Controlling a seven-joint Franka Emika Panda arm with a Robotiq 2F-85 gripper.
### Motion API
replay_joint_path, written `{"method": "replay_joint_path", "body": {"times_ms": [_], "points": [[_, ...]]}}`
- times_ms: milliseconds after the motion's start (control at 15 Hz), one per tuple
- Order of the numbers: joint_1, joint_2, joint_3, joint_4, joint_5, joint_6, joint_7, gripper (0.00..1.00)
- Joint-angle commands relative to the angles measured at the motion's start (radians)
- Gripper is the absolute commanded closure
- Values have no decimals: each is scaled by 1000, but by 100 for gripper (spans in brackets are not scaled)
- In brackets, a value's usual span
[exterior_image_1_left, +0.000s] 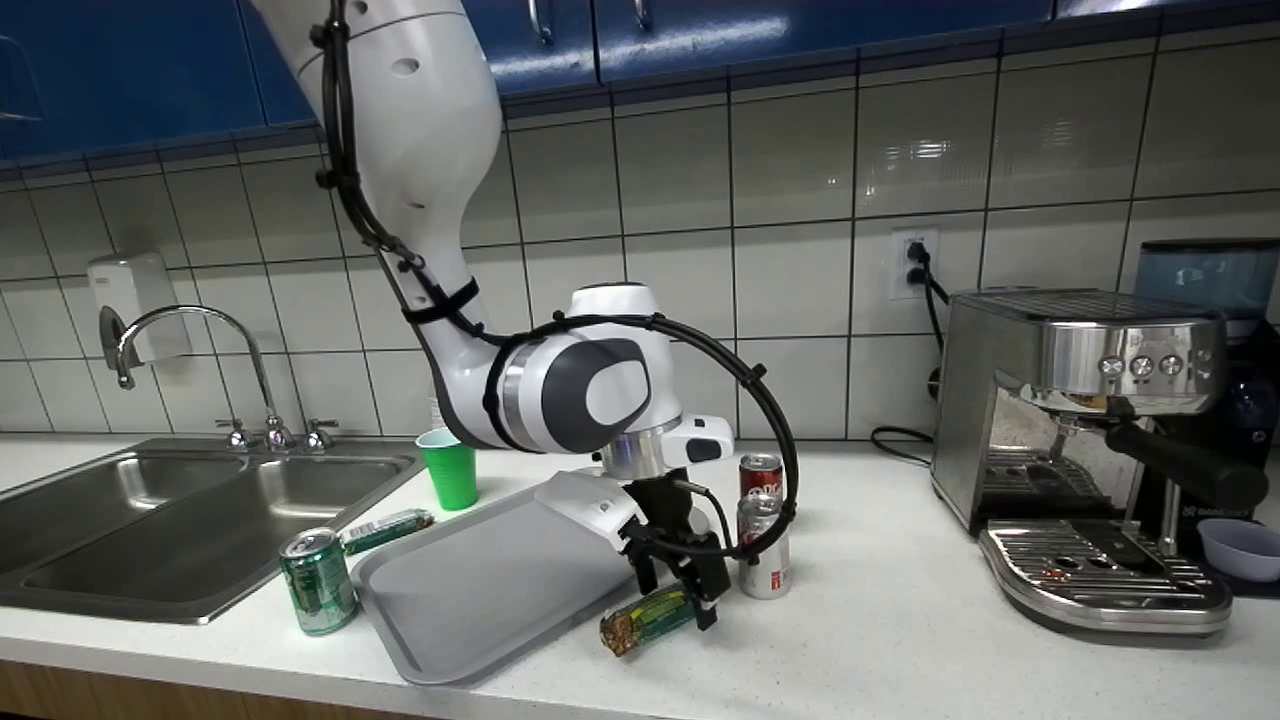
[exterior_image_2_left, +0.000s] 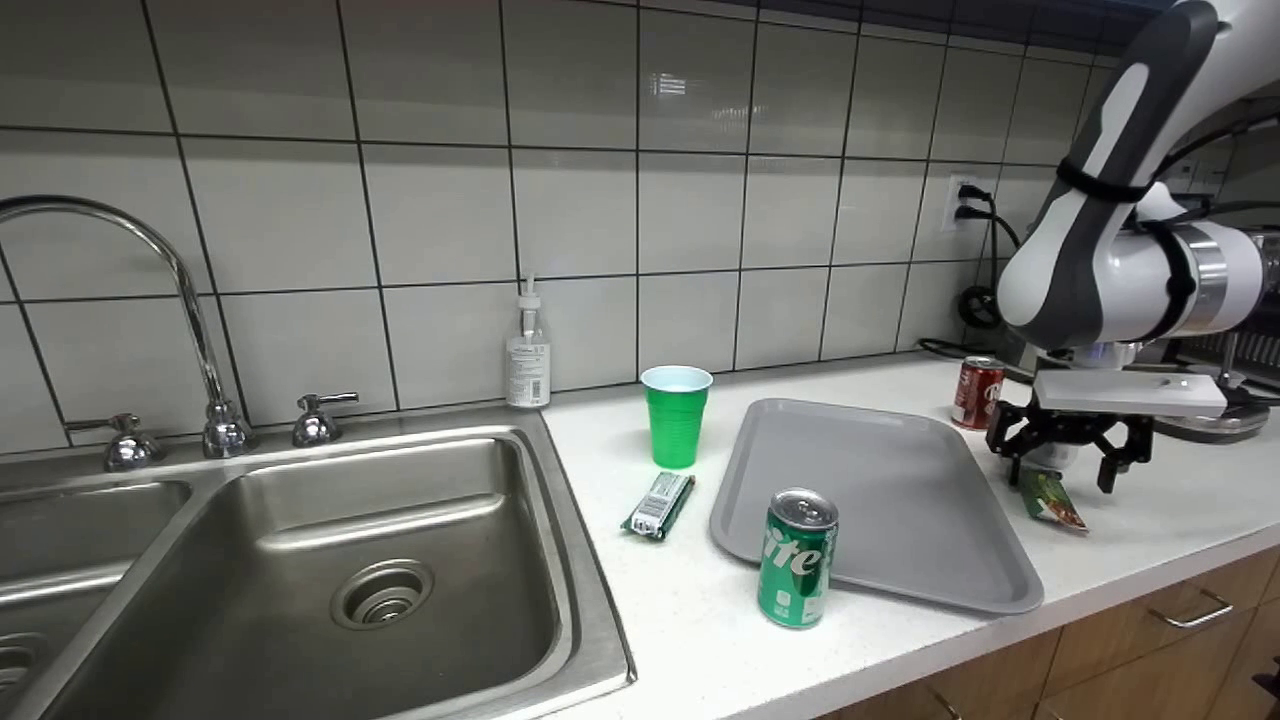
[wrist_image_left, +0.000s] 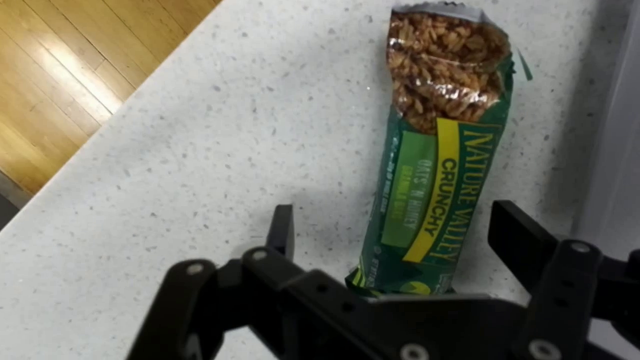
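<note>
Observe granola bar (wrist_image_left: 440, 165) flat on the surface (wrist_image_left: 200, 175), just beside the tray (exterior_image_2_left: 880, 490), between parted jaws of the pincer (wrist_image_left: 393, 222), not clamped. Risks: crumbling from too hard a squeeze; toppling the nearby silver can (exterior_image_1_left: 766, 578) by sideways drift.

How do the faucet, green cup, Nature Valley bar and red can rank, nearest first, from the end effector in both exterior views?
1. Nature Valley bar: partly under the end effector.
2. Red can: behind it.
3. Green cup: beyond the tray.
4. Faucet: at the sink.
</note>
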Motion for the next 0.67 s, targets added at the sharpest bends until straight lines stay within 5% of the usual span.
{"method": "replay_joint_path", "body": {"times_ms": [0, 467, 600], "points": [[1, 9, 7, 17, 14, -6, 5, 26], [-1, 7, 8, 14, 15, -7, 3, 82], [-1, 6, 8, 13, 14, -7, 3, 88]]}}
